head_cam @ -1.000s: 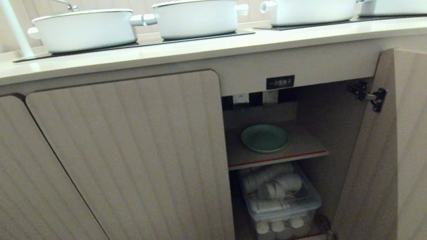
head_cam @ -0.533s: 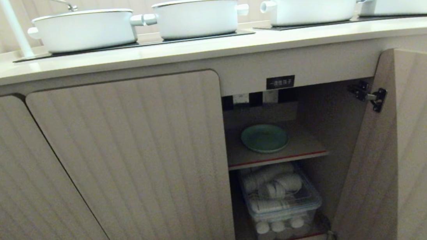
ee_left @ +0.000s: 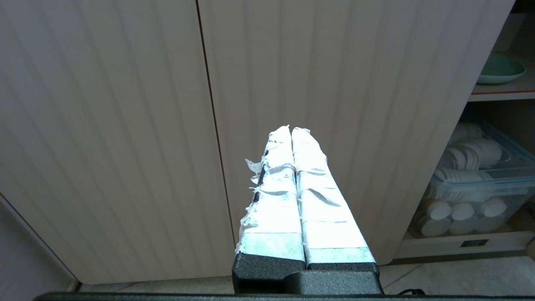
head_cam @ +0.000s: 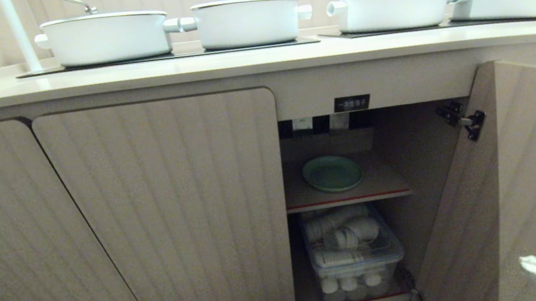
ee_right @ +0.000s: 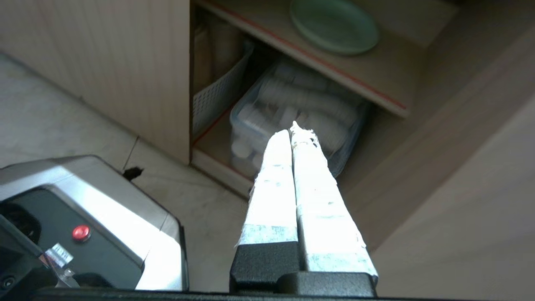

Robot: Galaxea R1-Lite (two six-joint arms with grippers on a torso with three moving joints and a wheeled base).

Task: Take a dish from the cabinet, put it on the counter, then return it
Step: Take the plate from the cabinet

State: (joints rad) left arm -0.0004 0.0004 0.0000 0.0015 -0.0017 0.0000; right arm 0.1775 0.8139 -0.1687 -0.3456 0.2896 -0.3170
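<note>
Now the right gripper (head_cam: 529,261) has come up by the open door, pressed shut and empty. Open it, reach in level, and pinch the dish (head_cam: 332,173) rim softly.

Two long tapering fingers on each gripper, left gripper (ee_left: 291,129) and right gripper (ee_right: 294,127), wrapped in white tape, frayed and wrinkled at the edges, rooted in black textured mounts. Below the right one, a silver-grey base (ee_right: 125,200) with rounded corners, a dark panel and a small red button (ee_right: 81,233).
</note>
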